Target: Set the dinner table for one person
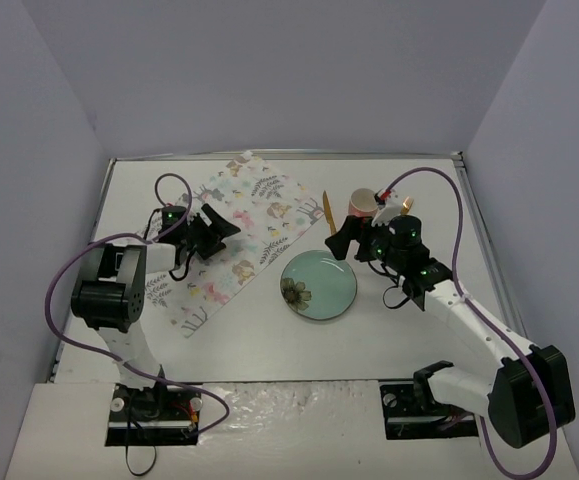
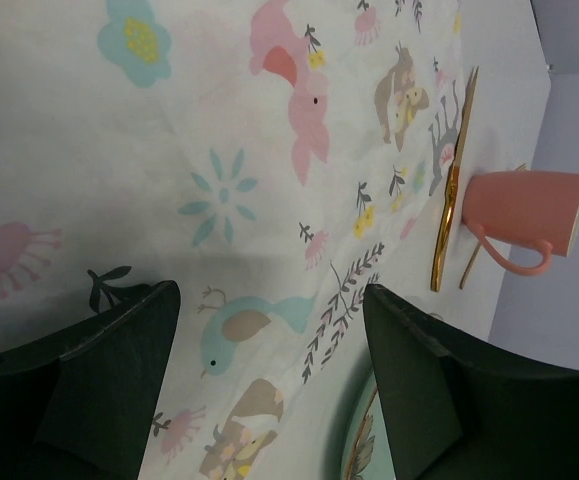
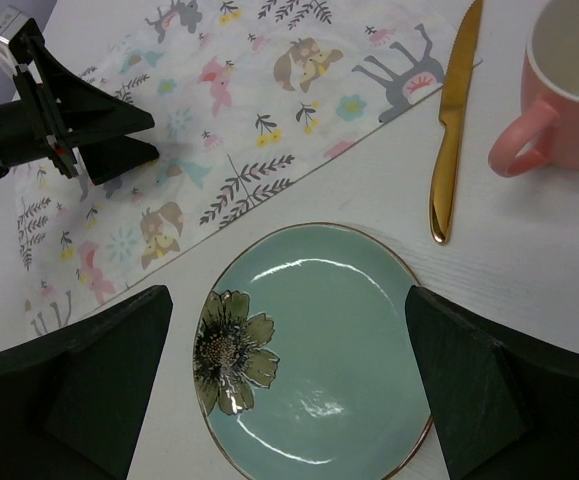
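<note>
On the white dinner table a patterned cloth placemat lies diagonally at the left. My left gripper hovers low over the placemat's middle, jaws open and nothing between its fingers. A teal plate with a flower sits on the bare table by the placemat's right edge. My right gripper is open above the plate's far right edge. Beyond the plate lie a gold knife and a pink mug.
A second thin gold utensil lies by the mug's handle. The plate's rim shows just past the placemat edge. Grey walls enclose the table on three sides. The knife nearly touches the placemat's right corner.
</note>
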You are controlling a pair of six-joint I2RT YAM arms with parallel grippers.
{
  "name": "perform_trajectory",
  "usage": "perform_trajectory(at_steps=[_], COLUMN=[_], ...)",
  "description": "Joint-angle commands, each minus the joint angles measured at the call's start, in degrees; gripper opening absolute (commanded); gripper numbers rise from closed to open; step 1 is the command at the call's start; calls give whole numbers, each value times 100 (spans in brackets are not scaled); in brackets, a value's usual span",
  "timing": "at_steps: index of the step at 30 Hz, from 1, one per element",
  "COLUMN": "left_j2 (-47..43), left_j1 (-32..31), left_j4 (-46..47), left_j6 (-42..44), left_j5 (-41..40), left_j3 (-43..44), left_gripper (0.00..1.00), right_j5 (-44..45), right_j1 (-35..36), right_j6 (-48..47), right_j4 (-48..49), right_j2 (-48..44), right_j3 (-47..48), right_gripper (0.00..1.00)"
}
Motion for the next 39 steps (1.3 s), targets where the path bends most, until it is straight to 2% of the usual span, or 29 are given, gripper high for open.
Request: perform_trajectory(at_steps=[1,5,7,11,14,17,25,31,35,39], left_j2=[-105,-239,-446,-1236,-1689,-2034,-2419,-2339,-2207,-1799], left_j1=[-45,-130,-198,-626,-897,-1175,-1805,-2128,-2147,-2242], left_j4=[99,26,-430,-1961,-2629,-2696,-2422,-1707,-1674,-1251], left_j6=[75,3,177,971,1480,1607,1759,1761,1798,1661], left_j5=[-202,-173,-324,-1149,-1520,-1422,-753,-160,8,387], left_j3=[226,302,493,1044,1234,1009,96,-493,-573,-547], left_gripper=[71,71,71,80,90,97,97,97,97,96], right_j5=[82,86,127,168,209,240,113,85,77,35], right_j1=[-123,-187,-221,-312,-407,-455,-559,-583,-583,-583], right_j6=[-56,-38,-47,-139,-91,9,100,208,181,206], right_j4=[302,237,196,66,-18,-14,-90,-92,-88,-81], right_j2=[-338,-436,-537,-616,-701,-879,-1231,-1489,-1438,-1320], right_j3=[-84,-203,-238,-284,-328,-393,-492,-560,-531,-470], right_gripper=[100,100,100,100,100,100,100,100,100,100])
